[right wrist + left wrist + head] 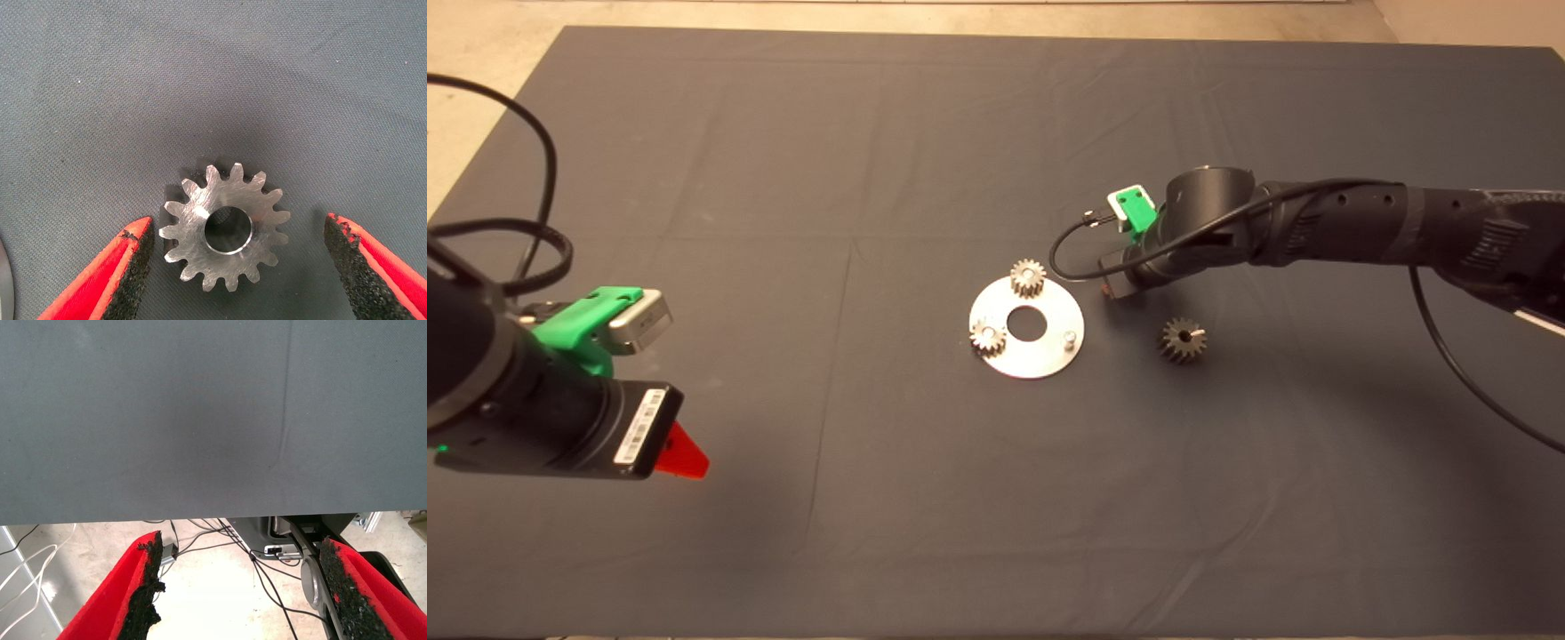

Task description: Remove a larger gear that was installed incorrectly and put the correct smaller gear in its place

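Observation:
The smaller gear [190, 220], a grey straight-toothed spur gear with a central hole, lies flat on the mat between the open fingers of my right gripper [238, 225]. In the head view my right gripper [1112, 289] is low over the mat just right of the round steel plate [1040, 357] and hides this gear. The larger gear [1181, 340], dark with slanted teeth, lies on the mat right of the plate. Two small gears [1028, 277] [988, 337] sit on the plate; one pin [1068, 338] stands bare. My left gripper [685, 455] is parked at the lower left, open and empty.
The left wrist view shows the mat's edge and, beyond it, floor with cables between the open left gripper's [240, 545] fingers. The plate's rim [3, 280] shows at the edge of the right wrist view. The right arm's black cable [1063, 258] loops close to the plate.

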{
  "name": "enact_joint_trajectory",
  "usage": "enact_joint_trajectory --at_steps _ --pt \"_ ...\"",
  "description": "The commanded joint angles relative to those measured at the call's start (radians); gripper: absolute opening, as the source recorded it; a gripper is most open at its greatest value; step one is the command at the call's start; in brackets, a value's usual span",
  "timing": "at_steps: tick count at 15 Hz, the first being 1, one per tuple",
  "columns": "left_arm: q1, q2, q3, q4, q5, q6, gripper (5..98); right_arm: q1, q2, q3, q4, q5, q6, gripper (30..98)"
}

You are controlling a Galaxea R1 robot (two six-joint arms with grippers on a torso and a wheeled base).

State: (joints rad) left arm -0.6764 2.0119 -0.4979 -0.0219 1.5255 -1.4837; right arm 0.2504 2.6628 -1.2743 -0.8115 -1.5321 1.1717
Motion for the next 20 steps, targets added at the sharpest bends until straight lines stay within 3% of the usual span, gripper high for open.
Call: enact_joint_trajectory --at_steps 1,8,13,20 --pt "-0.012 0.005 0.009 0.005 0.131 -0.006 59.2 0.0 0.009 0.001 -0.04 -0.126 0.002 68.1" --pt "-0.012 0.018 0.004 0.005 0.128 -0.009 59.2 0.004 0.028 0.001 -0.04 -0.126 0.003 66.1" --pt "-0.014 0.025 0.01 0.005 0.122 -0.009 59.2 0.006 0.041 0.002 -0.04 -0.126 0.003 55.8" --pt "-0.012 0.025 0.01 0.006 0.122 -0.009 59.2 0.006 0.041 0.009 -0.04 -0.126 0.006 55.3"
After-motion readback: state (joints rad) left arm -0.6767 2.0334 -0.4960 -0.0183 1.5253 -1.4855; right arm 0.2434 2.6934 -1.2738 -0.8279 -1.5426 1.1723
